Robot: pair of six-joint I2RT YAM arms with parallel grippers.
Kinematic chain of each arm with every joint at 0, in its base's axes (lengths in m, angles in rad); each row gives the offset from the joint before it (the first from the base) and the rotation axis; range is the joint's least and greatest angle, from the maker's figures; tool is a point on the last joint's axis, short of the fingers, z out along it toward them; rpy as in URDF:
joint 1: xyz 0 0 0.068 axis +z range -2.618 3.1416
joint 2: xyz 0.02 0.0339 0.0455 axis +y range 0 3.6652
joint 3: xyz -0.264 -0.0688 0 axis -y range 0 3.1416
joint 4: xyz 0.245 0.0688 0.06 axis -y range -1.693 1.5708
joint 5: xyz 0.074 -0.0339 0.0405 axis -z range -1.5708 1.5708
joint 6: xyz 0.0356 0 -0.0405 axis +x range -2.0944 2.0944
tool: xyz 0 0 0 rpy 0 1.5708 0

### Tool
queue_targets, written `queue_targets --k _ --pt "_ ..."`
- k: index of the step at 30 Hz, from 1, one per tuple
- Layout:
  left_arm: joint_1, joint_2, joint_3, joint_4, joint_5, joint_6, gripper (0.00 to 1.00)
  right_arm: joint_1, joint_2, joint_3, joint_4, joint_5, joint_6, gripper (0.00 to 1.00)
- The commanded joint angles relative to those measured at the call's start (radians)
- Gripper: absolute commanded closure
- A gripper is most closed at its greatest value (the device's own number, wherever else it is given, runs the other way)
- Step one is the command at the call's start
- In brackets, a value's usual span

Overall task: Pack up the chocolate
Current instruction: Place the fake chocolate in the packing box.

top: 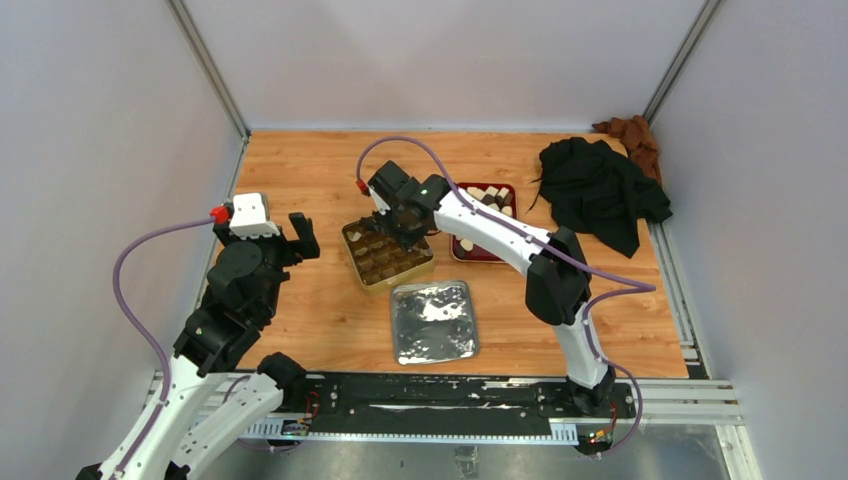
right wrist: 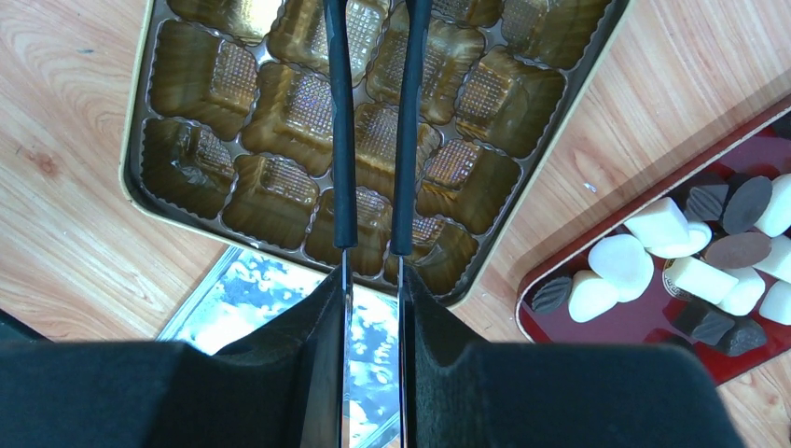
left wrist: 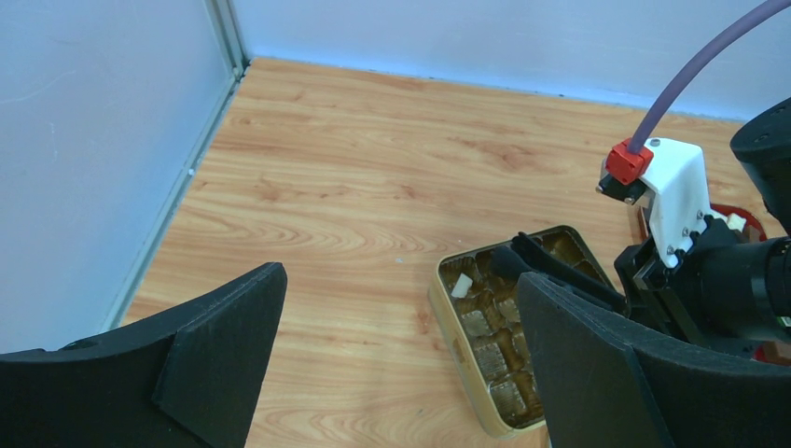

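Right wrist view first, Jo: we're looking straight down the right gripper (right wrist: 375, 28), its two long thin fingers (right wrist: 338, 140) hanging over the gold tin (right wrist: 191, 84). Every moulded pocket we can see under them is bare.

And the jaws, Sam? We see only a narrow slit between them, with nothing in it along the stretch in shot. The tips run off the top edge, so we cannot tell whether a chunk is pinched out there (a dark one would vanish against that brown liner anyway).

Fair. The chocolate (right wrist: 623, 261) sits mostly in the red tray (right wrist: 644, 327), white and dark chunks heaped together. It's just beside the tin on the right, we'd guess to keep each carry short.

The left wrist camera adds one white chunk (left wrist: 462, 285) lying in a corner pocket of the tin, with the right fingers poised near it. Packing looks barely begun.

The left gripper (left wrist: 403, 285)? Spread wide, holding nothing, hovering above bare table (left wrist: 354, 168) left of the tin. We reckon it's parked out of its partner's way.

And the silver tray (top: 433, 320) lies on the near side of the tin, off the route between red tray and tin.
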Motion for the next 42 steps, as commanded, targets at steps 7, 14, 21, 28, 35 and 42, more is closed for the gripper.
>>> queue_targets --k 7,14,21,28,35,42 --pt "0.005 -0.011 -0.014 0.02 -0.012 -0.001 0.0 0.013 0.022 0.046 -0.008 0.008 -0.013 0.71" --pt "0.005 -0.011 -0.014 0.02 -0.011 0.0 0.0 0.013 0.023 0.043 -0.008 0.001 -0.013 0.67" --pt "0.005 -0.012 -0.014 0.02 -0.011 0.001 0.0 0.013 0.019 0.039 -0.009 0.001 -0.011 0.63" --pt "0.005 -0.014 -0.014 0.019 -0.011 0.001 0.0 0.013 0.002 0.029 -0.009 0.009 -0.009 0.64" --pt "0.005 -0.015 -0.014 0.021 -0.012 0.001 0.0 0.013 -0.054 -0.008 -0.008 0.037 -0.011 0.66" --pt "0.005 -0.014 -0.014 0.021 -0.01 -0.001 0.0 0.01 -0.155 -0.103 -0.007 0.093 -0.009 0.66"
